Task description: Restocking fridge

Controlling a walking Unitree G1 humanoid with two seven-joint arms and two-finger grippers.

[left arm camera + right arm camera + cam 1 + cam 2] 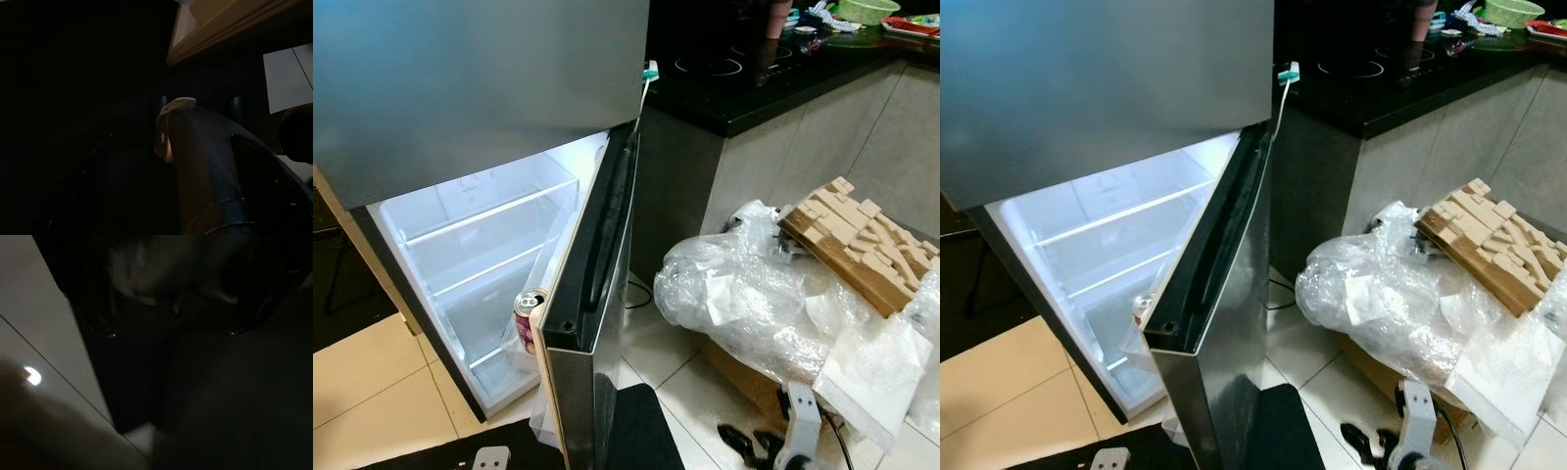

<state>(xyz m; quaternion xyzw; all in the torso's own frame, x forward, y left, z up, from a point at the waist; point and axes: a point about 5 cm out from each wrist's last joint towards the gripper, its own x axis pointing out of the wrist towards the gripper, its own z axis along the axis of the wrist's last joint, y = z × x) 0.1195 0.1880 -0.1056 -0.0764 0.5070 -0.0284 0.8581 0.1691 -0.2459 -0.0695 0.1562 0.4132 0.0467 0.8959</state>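
The silver fridge has its upper door (460, 78) closed. Its lower door (597, 294) is swung wide, edge-on to me. The lower compartment (489, 255) is lit and holds bare glass shelves and a clear drawer. A pink and white can (529, 318) stands upright in the open door's shelf, just inside the door's edge. My right gripper (744, 439) hangs low at the bottom right over the floor tiles, well away from the fridge. My left arm (491, 457) is moving at the bottom edge. Both wrist views are very dark.
A black counter with a hob (754, 69) runs right of the fridge. On the floor to the right lie a heap of clear plastic wrap (754, 284) and a brown packing block (857, 245). A dark mat (636, 431) lies below the door.
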